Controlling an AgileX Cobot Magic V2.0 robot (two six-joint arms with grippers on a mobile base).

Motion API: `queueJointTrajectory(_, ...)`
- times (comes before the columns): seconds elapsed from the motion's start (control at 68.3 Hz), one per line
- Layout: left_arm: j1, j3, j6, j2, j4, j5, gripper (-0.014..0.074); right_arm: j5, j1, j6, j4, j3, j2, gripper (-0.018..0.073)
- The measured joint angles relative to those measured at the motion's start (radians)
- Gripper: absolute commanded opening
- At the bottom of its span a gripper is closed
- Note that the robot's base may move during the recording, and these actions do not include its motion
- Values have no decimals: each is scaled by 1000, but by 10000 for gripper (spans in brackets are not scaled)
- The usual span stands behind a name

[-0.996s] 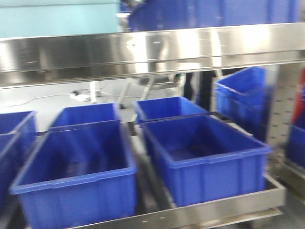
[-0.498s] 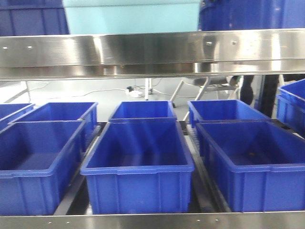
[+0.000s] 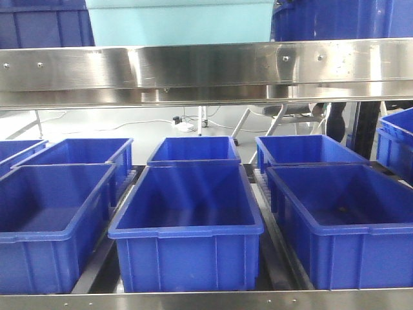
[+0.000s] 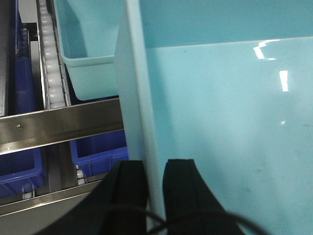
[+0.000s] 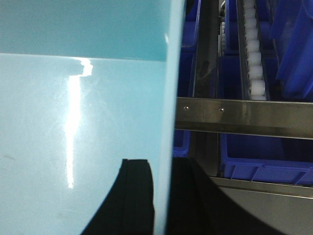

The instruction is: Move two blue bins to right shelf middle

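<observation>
Both arms hold one pale blue bin [image 4: 220, 122] up over the steel shelf rail [image 4: 58, 125]. The left gripper [image 4: 155, 169] is clamped across the bin's left wall and the right gripper [image 5: 164, 166] across its right wall. The bin spans straight between them, so neither arm is nearer. Dark blue bins [image 3: 187, 213] sit in rows below the rail. No label or writing can be read anywhere.

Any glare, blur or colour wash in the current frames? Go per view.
Front view: no motion blur, broad glare on the steel beam, blue bins evenly lit. Left wrist: held bin washed to pale cyan, small highlights upper right, fingers near black. Right wrist: bin also pale, with a long vertical glare streak on its floor.
</observation>
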Motion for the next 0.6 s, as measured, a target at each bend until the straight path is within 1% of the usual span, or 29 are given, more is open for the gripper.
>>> queueJointTrajectory(0.6, 0, 0, 0, 0, 0, 0, -111, 0, 0, 0, 0, 0, 0, -153)
